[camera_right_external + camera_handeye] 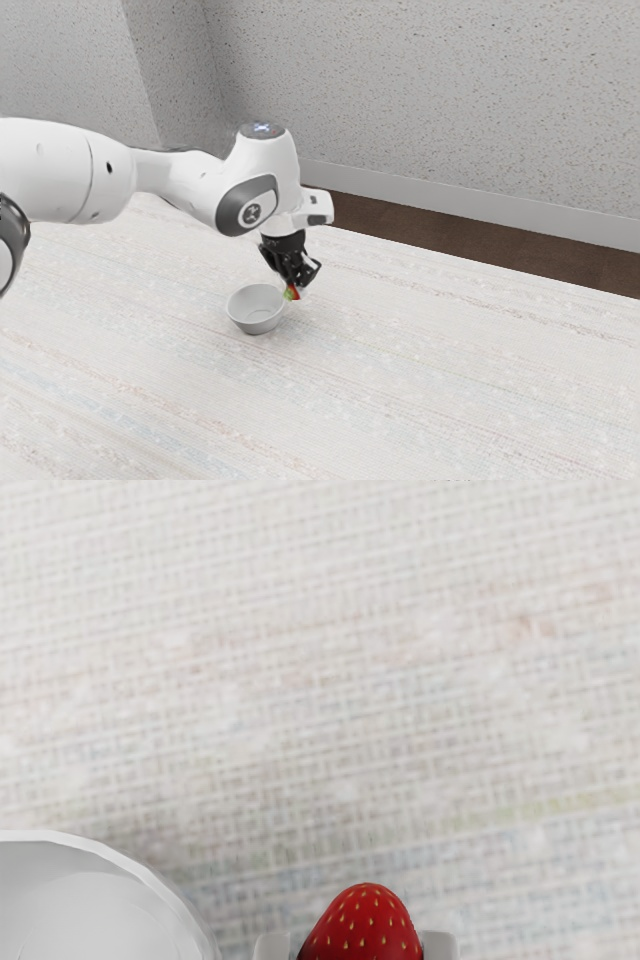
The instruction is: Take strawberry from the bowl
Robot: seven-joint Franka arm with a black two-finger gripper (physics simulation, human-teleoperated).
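- Strawberry (362,928) is held in the pincer (293,289), near frame centre, just beside the bowl (257,322).
- Tabletop (440,400) is spread broadly at lower right; its edge is seen above.

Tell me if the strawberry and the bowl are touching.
Apart. The wrist view shows a strip of tabletop and one finger between the strawberry and the bowl.

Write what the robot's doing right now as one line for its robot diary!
gripper: shut on strawberry | strawberry: out of white bowl, beside its rim | release: not yet done
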